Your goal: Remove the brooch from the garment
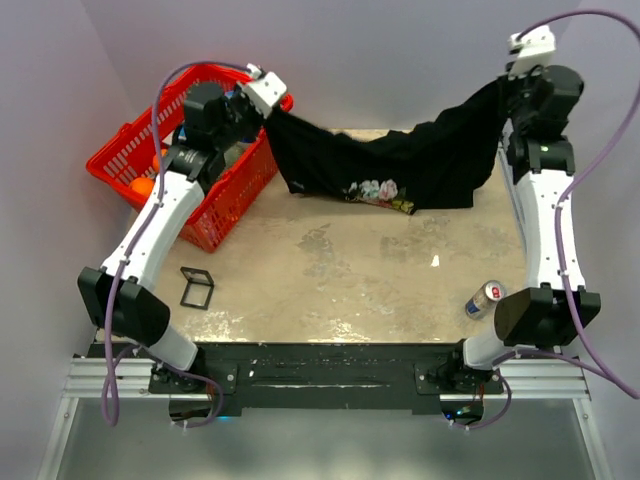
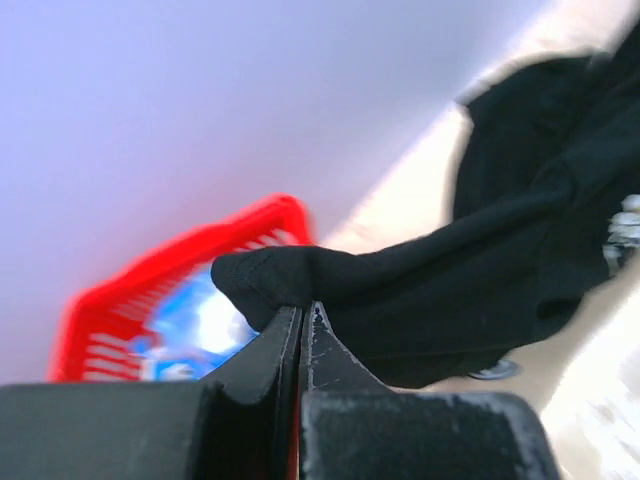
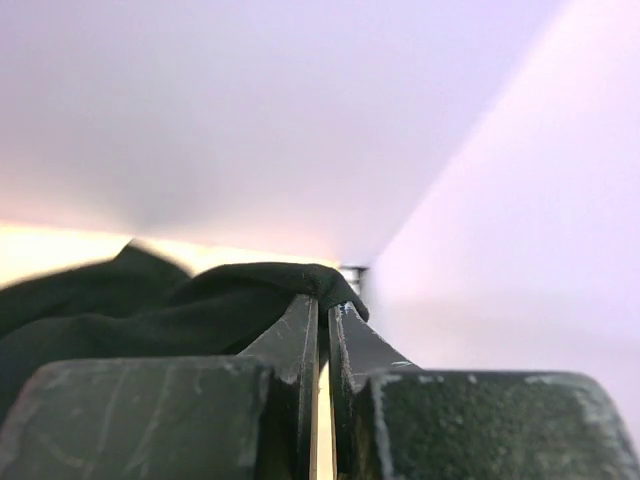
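The garment [image 1: 420, 160], a black T-shirt with a floral print [image 1: 375, 190], hangs stretched between my two grippers above the back of the table. My left gripper [image 1: 268, 108] is shut on one corner of it, seen up close in the left wrist view [image 2: 303, 308]. My right gripper [image 1: 505, 85] is shut on the other end, raised higher [image 3: 325, 300]. The shirt's lower edge rests on the table. I see no clear blue brooch in the top view. A small grey-blue round thing [image 2: 495, 370] shows under the shirt's edge; I cannot tell if it is the brooch.
A red basket [image 1: 225, 205] stands at the back left, holding an orange ball [image 1: 143, 185] and a blue-and-white container [image 2: 195, 325]. A black square frame [image 1: 196, 288] lies front left. A can [image 1: 485, 298] lies front right near a white scrap [image 1: 434, 261].
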Controlling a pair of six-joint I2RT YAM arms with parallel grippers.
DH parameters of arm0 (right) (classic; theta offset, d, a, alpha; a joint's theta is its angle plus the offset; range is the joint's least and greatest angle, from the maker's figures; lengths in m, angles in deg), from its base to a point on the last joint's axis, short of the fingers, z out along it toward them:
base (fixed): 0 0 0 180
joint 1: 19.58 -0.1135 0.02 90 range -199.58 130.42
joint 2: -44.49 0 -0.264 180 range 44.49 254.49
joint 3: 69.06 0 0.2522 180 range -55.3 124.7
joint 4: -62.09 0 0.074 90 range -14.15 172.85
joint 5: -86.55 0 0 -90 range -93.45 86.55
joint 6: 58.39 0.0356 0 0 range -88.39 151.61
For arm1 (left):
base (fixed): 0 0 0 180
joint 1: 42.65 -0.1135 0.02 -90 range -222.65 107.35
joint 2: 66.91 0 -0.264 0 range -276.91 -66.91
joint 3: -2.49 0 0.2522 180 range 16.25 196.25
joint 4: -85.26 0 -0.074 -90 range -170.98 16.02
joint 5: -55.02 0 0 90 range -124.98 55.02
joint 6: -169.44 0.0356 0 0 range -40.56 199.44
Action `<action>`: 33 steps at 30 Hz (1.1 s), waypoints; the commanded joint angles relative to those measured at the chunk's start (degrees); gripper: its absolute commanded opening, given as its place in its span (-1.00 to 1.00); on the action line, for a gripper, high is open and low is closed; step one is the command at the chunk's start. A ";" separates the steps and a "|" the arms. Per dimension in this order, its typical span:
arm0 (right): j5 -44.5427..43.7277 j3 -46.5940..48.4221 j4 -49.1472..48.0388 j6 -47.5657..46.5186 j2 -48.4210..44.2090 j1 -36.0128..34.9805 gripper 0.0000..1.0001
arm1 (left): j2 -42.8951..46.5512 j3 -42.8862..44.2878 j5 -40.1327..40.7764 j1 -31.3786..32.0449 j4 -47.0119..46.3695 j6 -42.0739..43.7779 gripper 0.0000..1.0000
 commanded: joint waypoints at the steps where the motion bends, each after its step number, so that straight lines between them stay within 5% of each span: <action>1: -4.60 5.52 -4.04 6.61 1.18 4.47 -1.00 | -2.89 9.63 13.26 -2.43 -10.39 -0.57 -1.00; 5: -5.66 9.39 -4.48 7.93 1.27 8.51 -1.00 | -5.53 14.12 21.71 -3.58 -14.88 3.82 -1.00; 25: -1.17 29.24 -2.55 10.66 2.50 12.47 -1.00 | 0.25 22.47 4.06 -1.92 -28.51 1.89 -1.00; 33: 0.92 28.54 -7.65 11.80 -0.40 13.26 -1.00 | 3.60 23.34 4.93 4.58 -31.33 17.62 -1.00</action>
